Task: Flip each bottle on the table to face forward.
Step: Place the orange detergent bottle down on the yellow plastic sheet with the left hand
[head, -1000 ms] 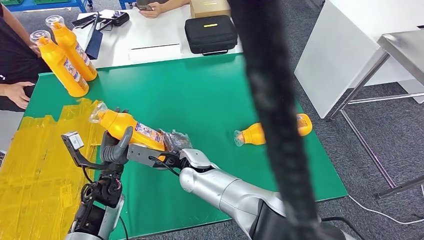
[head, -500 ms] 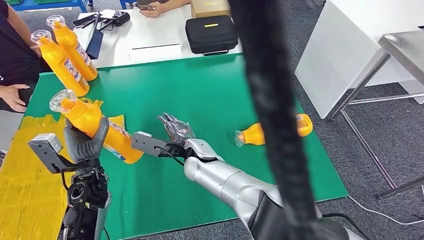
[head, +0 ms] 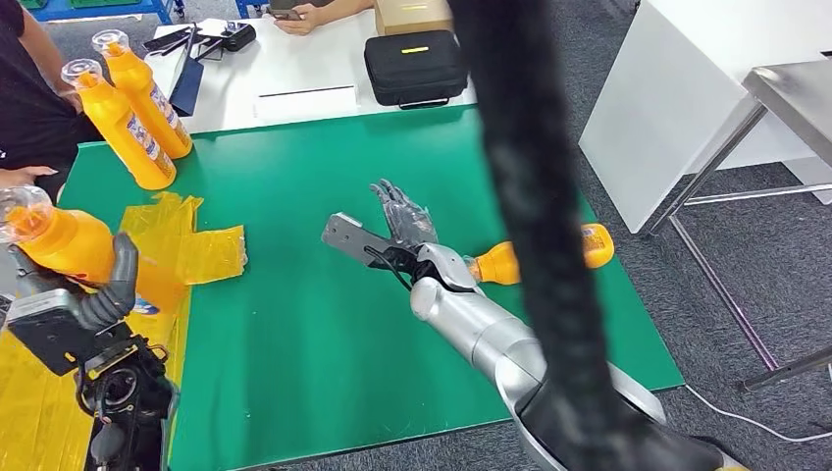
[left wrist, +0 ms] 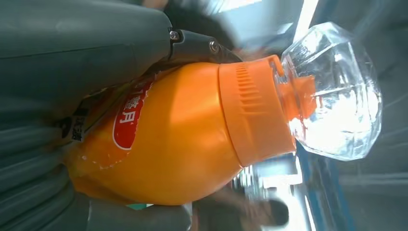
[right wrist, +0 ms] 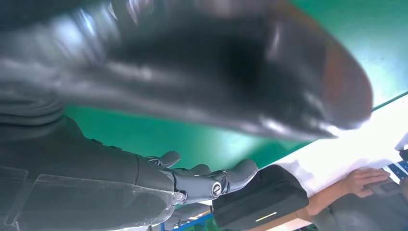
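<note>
Nearest, at the bench's left edge: left hand (head: 103, 294), fingers wrapped round the body of an orange bottle (head: 61, 243); bottle lifted clear of the green bench (head: 294, 324), clear faceted cap (left wrist: 337, 91) pointing up and to the left, red label patch seen in the left wrist view

Beneath and beside it: yellow tape patches (head: 186, 240) laid on the bench surface

Mid bench: right hand (head: 402, 218), fingers spread apart and holding nothing, raised above the green surface

Just beyond the right hand, toward the right edge: second orange bottle (head: 502, 263) lying on its side, cap toward the hand, partly hidden by a dark blurred bar (head: 530, 196) crossing the head view

Far left corner: two orange bottles (head: 132, 108) standing tilted, side by side, near a person's arm (head: 29, 177)

Beyond the green bench: white bench (head: 294, 69) carrying a black zip case (head: 412, 64), a cardboard box (head: 412, 14) and another person's hand (head: 299, 18)
</note>
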You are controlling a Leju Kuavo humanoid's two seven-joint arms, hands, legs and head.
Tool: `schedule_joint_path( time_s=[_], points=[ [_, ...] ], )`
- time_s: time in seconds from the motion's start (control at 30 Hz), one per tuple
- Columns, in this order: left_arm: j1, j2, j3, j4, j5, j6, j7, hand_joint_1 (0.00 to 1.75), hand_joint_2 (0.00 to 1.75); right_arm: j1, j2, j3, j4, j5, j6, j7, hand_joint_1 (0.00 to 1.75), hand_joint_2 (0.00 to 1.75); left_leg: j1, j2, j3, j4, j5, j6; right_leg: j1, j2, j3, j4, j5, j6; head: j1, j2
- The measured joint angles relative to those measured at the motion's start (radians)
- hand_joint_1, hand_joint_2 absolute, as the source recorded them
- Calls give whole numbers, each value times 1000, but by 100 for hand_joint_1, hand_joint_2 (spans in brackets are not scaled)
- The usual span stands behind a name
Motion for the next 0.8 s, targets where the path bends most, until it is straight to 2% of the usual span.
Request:
schedule_joint_path(
  time_s=[0.07,0.17,0.2,0.3,0.37,0.43,0.5,0.57,0.7,0.8],
  points=[
    [-25,-4,27,9,-281,66,-7,175,175,11,-5,-47,-18,41,25,-12,0,0,0,-1,0,0,0,0,0,0,0,0,0,0,0,0],
    [-76,-15,109,41,-713,85,-12,175,175,27,-12,-118,-50,70,63,-34,0,0,0,0,0,0,0,0,0,0,0,0,0,0,0,0],
    [-88,-17,132,55,-785,87,-12,175,175,31,-14,-136,-59,74,70,-39,0,0,0,1,0,0,0,0,0,0,0,0,1,-1,0,0],
    [-117,-19,183,114,-829,89,-9,175,175,42,-26,-181,-89,88,93,-59,0,0,0,4,0,0,0,0,0,2,-1,0,2,-1,0,0],
    [-134,-16,221,157,-917,90,12,175,175,52,-40,-210,-118,98,129,-94,0,0,0,4,0,0,0,0,0,2,-1,0,2,-1,0,0],
    [-142,-5,248,200,-1067,90,83,175,175,66,-61,-239,-158,103,178,-154,0,0,0,3,0,0,1,0,0,2,-1,0,2,-1,0,0],
    [-142,22,243,252,-1169,90,214,175,175,79,-89,-268,-206,104,219,-214,0,0,0,4,0,0,1,0,0,2,-1,0,2,-1,0,0],
    [-141,54,219,308,-1206,90,329,175,175,91,-119,-293,-253,104,248,-252,0,0,0,4,0,0,1,0,0,2,-1,0,2,-1,0,0],
    [-146,116,142,440,-1218,90,448,175,175,123,-195,-319,-360,51,284,-287,0,175,-1,2,0,0,1,0,0,1,-1,0,2,-1,0,0],
    [-150,152,88,540,-1220,91,514,175,175,144,-262,-319,-441,-1,304,-282,0,175,-1,1,-1,0,1,1,-1,1,-1,0,2,-1,0,0]
  ],
)
